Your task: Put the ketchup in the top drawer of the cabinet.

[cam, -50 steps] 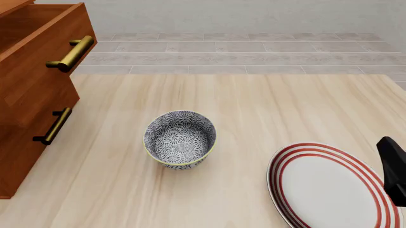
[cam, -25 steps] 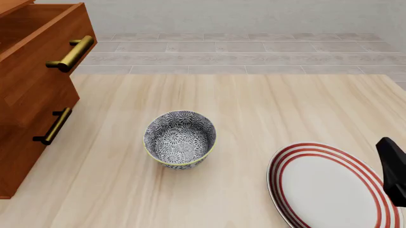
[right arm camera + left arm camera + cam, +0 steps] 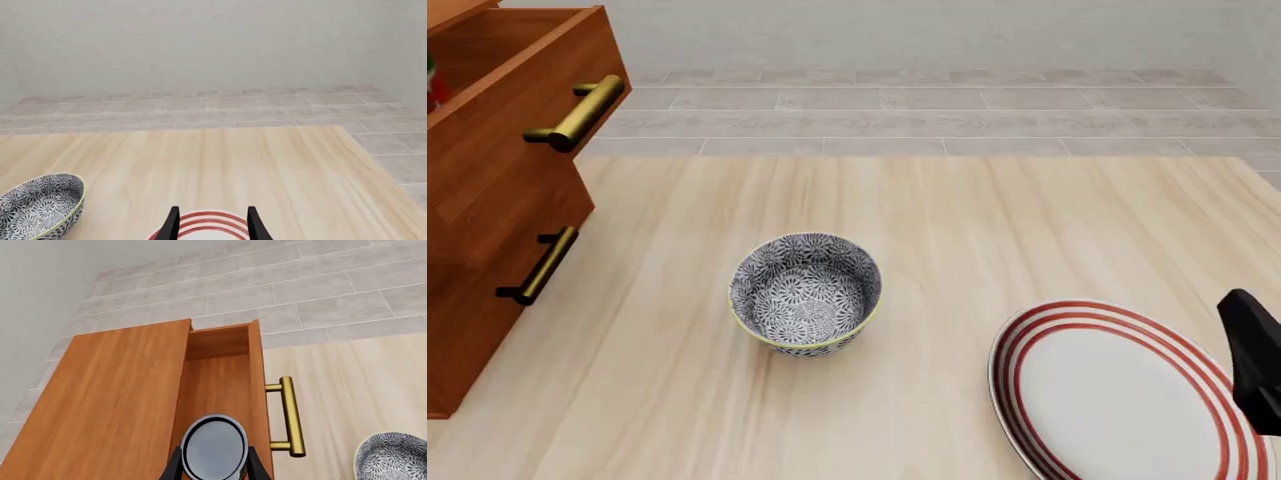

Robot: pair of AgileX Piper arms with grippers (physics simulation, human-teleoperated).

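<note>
The ketchup (image 3: 215,450) shows its grey black-rimmed end in the left wrist view, and my left gripper (image 3: 215,469) is shut on it. It hangs over the open top drawer (image 3: 220,385) of the reddish-brown cabinet (image 3: 113,400). In the front view only a red and green sliver of the ketchup (image 3: 434,86) shows at the left edge, inside the top drawer (image 3: 521,70), behind its brass handle (image 3: 574,114). My right gripper (image 3: 213,226) is open and holds nothing, low over the plate; the front view shows it as a dark shape (image 3: 1254,355) at the right edge.
A patterned grey-white bowl (image 3: 806,293) stands mid-table, right of the cabinet (image 3: 487,260). A white plate with red rings (image 3: 1121,400) lies at the front right. A lower drawer with a darker handle (image 3: 538,266) is closed.
A sliver of the ketchup has come into the front view at the left edge, over the open drawer. The right gripper, bowl and plate have stayed put.
</note>
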